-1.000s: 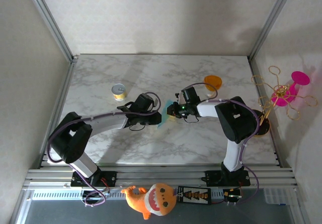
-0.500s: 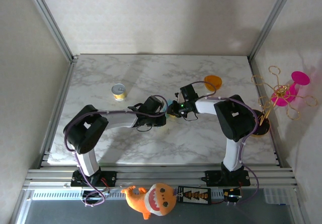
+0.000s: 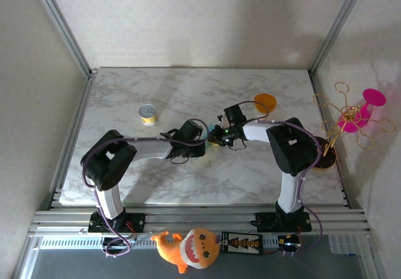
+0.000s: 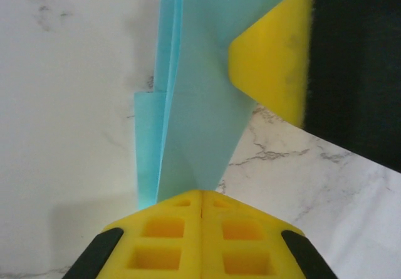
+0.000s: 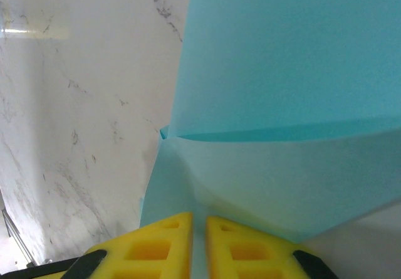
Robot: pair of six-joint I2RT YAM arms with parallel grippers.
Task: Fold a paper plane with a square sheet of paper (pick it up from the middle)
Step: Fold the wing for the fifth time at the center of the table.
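We see a white marble table (image 3: 238,178) between grey walls (image 3: 188,22). Left, a yellow can (image 3: 148,114); right, an orange cup (image 3: 265,102); contents unclear. Between them the left gripper (image 4: 202,195) pinches the folded teal paper (image 4: 200,103), the right gripper part open over it, mid-table.

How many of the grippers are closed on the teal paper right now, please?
1. The left gripper pinches the folded teal paper at one end, seen in the left wrist view; the right gripper is part open over it. Neither gripper is hidden.
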